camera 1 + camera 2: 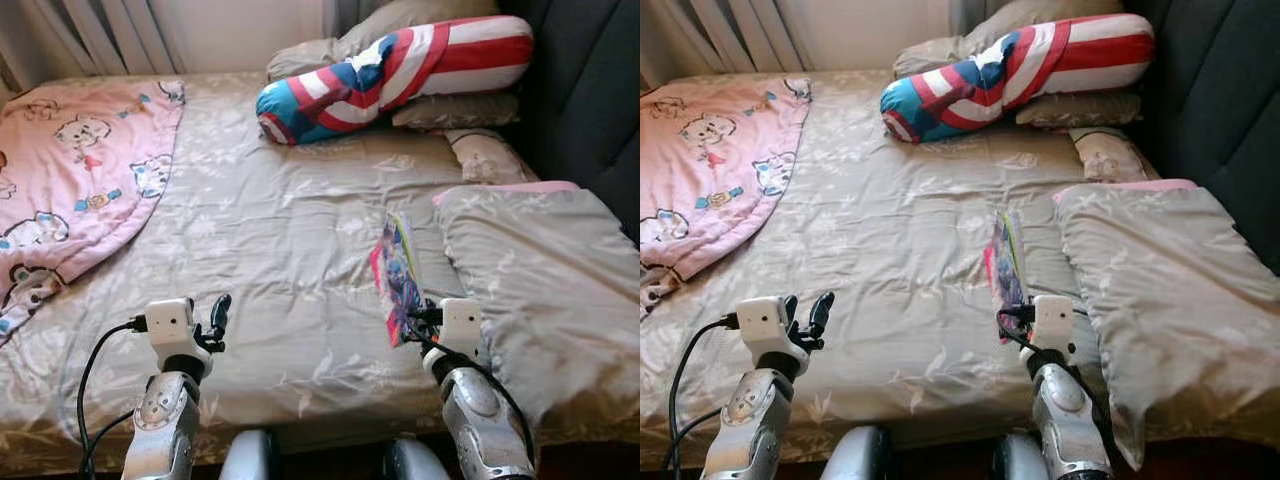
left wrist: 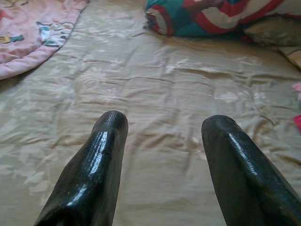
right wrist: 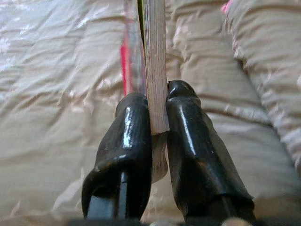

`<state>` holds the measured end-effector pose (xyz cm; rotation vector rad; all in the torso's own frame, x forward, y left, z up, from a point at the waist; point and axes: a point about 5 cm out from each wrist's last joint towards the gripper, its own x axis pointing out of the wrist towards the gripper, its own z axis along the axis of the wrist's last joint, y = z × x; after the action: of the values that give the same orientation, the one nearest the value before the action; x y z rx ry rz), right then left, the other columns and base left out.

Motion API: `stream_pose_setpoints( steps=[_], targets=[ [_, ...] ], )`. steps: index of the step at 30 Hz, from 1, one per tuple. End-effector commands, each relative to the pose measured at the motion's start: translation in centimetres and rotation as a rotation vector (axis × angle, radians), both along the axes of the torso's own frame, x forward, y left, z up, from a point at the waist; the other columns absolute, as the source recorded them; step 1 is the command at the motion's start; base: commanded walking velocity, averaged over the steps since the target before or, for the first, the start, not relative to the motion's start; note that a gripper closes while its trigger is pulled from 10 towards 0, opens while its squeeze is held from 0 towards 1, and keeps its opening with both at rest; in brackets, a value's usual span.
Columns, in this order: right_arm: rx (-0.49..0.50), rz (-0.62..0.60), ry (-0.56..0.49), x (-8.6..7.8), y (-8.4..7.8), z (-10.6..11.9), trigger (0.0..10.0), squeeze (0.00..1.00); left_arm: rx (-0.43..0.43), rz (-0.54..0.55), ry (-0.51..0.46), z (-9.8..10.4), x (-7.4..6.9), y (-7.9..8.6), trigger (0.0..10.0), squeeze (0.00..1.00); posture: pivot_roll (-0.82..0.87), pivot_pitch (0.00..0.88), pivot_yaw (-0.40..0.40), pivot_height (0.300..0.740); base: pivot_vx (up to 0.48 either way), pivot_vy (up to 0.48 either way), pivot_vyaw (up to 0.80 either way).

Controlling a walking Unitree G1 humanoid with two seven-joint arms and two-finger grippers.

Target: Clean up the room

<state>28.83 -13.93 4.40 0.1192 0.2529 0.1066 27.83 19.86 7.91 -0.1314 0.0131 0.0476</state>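
We saw a pink blanket (image 1: 70, 170) at the left of the bed (image 1: 280, 260); our left gripper (image 2: 162, 155) hovered over the bedspread, fingers spread and empty; our right gripper (image 3: 157, 136) pinched a colourful book (image 1: 397, 275) edge-up above the bed, beside a grey quilt (image 1: 540, 290)

left arm: we see it raised at the lower left, silver forearm angled up, black cable looping off the wrist
left end effector (image 1: 218, 318): fingers (image 2: 96, 165) spread apart, nothing between them
right arm: we see it raised at the lower right, forearm pointing forward
right end effector (image 3: 157, 101): both fingers (image 3: 124, 150) pressed in tight on a thin book (image 1: 396, 275), held edge-on and upright
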Motion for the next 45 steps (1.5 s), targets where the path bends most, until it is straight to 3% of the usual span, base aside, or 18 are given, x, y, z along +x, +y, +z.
stream_pose_setpoints(
  steps=[1,13,21,24,29,33,37,45],
  targets=[
    [0.014,0.012,-0.035,0.6,0.3,0.6,10.0,0.00,-0.001,-0.001,-0.001,0.1,-0.3,0.3,10.0,0.00,0.01,0.148,0.025,0.648,0.000,0.000,0.00],
    [0.117,-0.036,0.036,2.8,-0.3,-0.2,10.0,0.00,0.031,-0.013,0.003,0.5,-0.7,0.9,10.0,0.00,0.05,0.170,0.055,0.648,0.000,0.000,0.00],
    [0.267,-0.137,0.085,4.7,-0.9,0.1,10.0,0.00,0.064,-0.022,0.024,0.7,-1.7,1.6,10.0,0.00,0.09,0.204,0.090,0.648,0.000,0.000,0.00],
    [0.241,-0.105,0.071,5.1,-0.7,0.6,10.0,0.00,0.075,-0.026,0.029,0.8,-2.2,1.7,10.0,0.00,0.11,0.214,0.099,0.648,0.000,0.000,0.00],
    [0.285,-0.038,0.016,6.2,0.1,1.9,10.0,0.00,0.098,-0.023,0.052,1.0,-3.3,2.3,10.0,0.00,0.13,0.239,0.114,0.648,0.000,0.000,0.00],
    [0.304,0.013,0.006,6.2,0.3,2.1,10.0,0.00,0.108,-0.024,0.063,1.1,-3.9,2.6,10.0,0.00,0.15,0.257,0.123,0.648,0.000,0.000,0.00],
    [0.310,0.003,0.060,5.5,-0.3,0.9,10.0,0.00,0.121,-0.034,0.087,0.8,-4.5,2.5,10.0,0.00,0.15,0.279,0.136,0.648,0.000,0.000,0.00],
    [0.237,-0.118,0.187,3.8,-2.4,-1.7,10.0,0.00,0.131,-0.045,0.110,1.1,-5.1,2.5,10.0,0.00,0.17,0.296,0.147,0.648,0.000,0.000,0.00]
  ],
)
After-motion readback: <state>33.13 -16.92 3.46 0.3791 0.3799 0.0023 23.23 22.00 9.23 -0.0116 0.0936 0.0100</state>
